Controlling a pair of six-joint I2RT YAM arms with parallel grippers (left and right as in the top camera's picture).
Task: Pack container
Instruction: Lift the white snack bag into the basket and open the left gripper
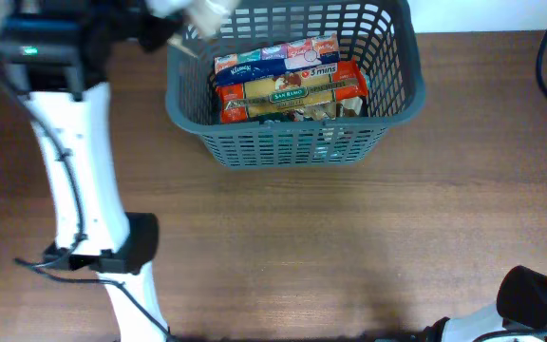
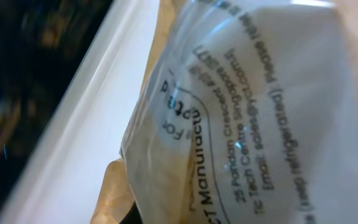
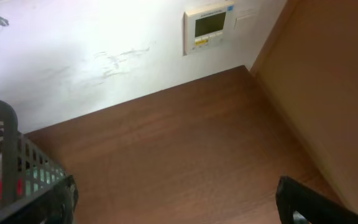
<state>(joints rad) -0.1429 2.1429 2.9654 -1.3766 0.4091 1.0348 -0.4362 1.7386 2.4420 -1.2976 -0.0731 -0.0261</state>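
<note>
a dark grey plastic shopping basket (image 1: pixel 292 147) sits at the middle of the far edge of the wooden surface (image 1: pixel 349 247). inside it, packed close together, lie a san remo pasta packet marked "3 mins" (image 1: pixel 319 65) and a kleenex tissue pack.

the left hand (image 1: pixel 183 24) is a blur over the basket's far left corner, with a pale shape at its tip. its fingers are not visible in any view, so i cannot tell whether it is gripping. the right hand (image 3: pixel 185 208) is held high near the surface's near right corner, fingers spread wide with nothing between them.

the basket looks stiff and light, though heavier with groceries in it. its rim is probably the safest place to take hold, since the slotted walls could catch a finger.

only the left wrist view shows a clear packet (image 2: pixel 260 112) up close: glossy printed film over brownish contents, likely soft and slippery. only the right wrist view shows a wall panel (image 3: pixel 209 26) past the far edge and the basket's right corner from the side.
</note>
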